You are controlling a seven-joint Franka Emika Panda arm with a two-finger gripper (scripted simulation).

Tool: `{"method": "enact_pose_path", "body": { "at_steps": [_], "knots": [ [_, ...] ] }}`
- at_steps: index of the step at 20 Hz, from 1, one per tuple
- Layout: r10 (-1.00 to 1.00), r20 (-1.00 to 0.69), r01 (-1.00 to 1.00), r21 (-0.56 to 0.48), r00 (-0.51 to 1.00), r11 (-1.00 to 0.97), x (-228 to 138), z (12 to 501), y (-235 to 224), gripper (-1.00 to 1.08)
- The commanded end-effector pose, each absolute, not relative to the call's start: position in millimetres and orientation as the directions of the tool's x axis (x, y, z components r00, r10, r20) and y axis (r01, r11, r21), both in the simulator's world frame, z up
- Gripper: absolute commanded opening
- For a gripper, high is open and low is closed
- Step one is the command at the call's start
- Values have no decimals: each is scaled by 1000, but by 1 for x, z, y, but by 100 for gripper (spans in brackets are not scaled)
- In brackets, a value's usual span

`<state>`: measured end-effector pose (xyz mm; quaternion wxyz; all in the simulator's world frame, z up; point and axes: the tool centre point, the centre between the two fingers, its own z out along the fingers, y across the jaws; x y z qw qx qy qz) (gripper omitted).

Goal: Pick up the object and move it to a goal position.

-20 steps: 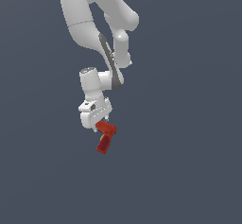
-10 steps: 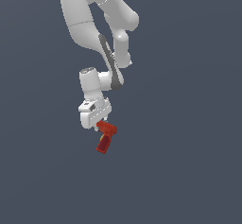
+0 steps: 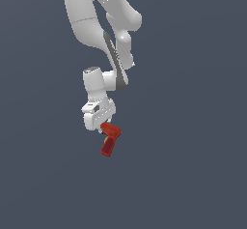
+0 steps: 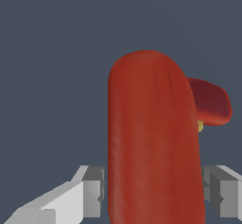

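Fingers [image 4: 90,192] are pressing against the drill [image 4: 153,142] from both sides in the wrist view, so the hand [image 4: 153,194] is closed down to the width of the red body and is gripping it. Going from the exterior view's left to its right, the white arm [image 3: 96,25] is bending down from the top, the hand [image 3: 102,124] is pointing downward below it, and the drill [image 3: 110,139] is hanging just under and slightly to the right of the hand, its darker handle angling down and away. A yellowish trigger spot [image 4: 200,126] is showing where the handle meets the body.

No tabletop or goal marker is showing in either view; the background is plain grey, so how high the drill is sitting cannot be told.

Judging from this, the pick-up part looks done and the carrying step is in hand. The next move is calling for a steady transfer to the goal with the grip held firm, since the off-centre handle could be levering the toy loose.
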<state>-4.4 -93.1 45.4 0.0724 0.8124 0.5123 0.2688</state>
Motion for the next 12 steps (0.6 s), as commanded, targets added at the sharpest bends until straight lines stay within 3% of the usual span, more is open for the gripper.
{"method": "enact_pose_path", "body": {
  "at_steps": [1,12],
  "knots": [
    [872,363,792,397,328,-463,-2,58,-85,-100],
    [872,363,794,394,329,-463,7,135,-24,-100]
  ]
}}
